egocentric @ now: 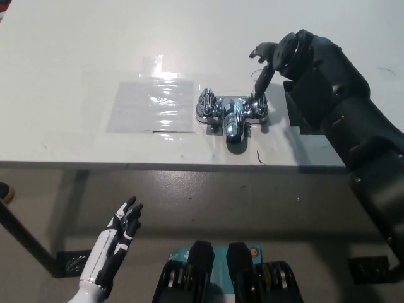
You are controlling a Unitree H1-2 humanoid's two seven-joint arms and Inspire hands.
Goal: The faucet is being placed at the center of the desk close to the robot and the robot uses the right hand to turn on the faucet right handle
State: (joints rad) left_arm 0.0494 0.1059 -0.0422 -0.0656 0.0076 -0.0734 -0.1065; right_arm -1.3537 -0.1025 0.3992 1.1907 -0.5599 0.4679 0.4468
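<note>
While the white left hand [117, 243] hangs low at the lower left, below the near edge of the bench [76, 50] and over the floor [252, 202], its fingers are apart and it holds nothing. Black right arm comes in from the right side, across the bench corner. Right hand [284, 53] sits above and just behind the faucet [230, 113], fingers [260, 82] spread, not wrapped around anything; one long finger points down and its tip meets the top of the right handle [257, 108]. Cannot tell how hard it presses. Another finger sticks out to the side, clear of the faucet.

Faucet is chrome, stands on the white bench near its front edge, about the middle of the view. Spout [233, 128] points toward the robot. Left handle [206, 102] is free, nothing touching it. Clear plastic sheet [151, 104] lies flat on the bench just beside the faucet on the left-hand side, shiny with glare, its edge reaching the faucet base. Dark shadow falls on the bench under the right arm.
</note>
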